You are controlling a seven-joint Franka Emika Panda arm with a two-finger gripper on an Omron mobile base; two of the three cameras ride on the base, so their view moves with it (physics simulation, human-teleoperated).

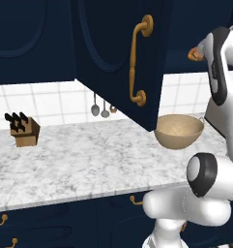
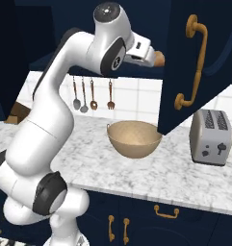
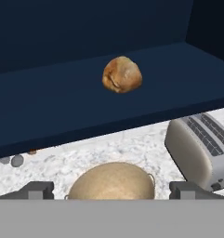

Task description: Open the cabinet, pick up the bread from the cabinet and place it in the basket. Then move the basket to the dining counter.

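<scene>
The cabinet's navy door (image 1: 113,53) stands swung open, its brass handle (image 1: 136,63) facing me. On the cabinet's shelf (image 3: 62,102) lies the bread (image 3: 122,74), a small golden-brown bun, also visible as the bread (image 2: 159,58) just past my hand. My gripper (image 3: 112,190) is open, its fingertips (image 3: 39,189) wide apart with nothing between them, a short way in front of the bread and level with the shelf. The tan basket (image 2: 134,138) sits on the marble counter below the cabinet, under my hand; the same basket (image 1: 178,131) shows beside the door. The dining counter is out of view.
A silver toaster (image 2: 211,137) stands on the counter right of the basket. Utensils (image 2: 92,93) hang on the tiled wall behind. A knife block (image 1: 23,130) sits at the far left of the counter (image 1: 79,160). The open door (image 2: 204,62) hangs close to my hand's right.
</scene>
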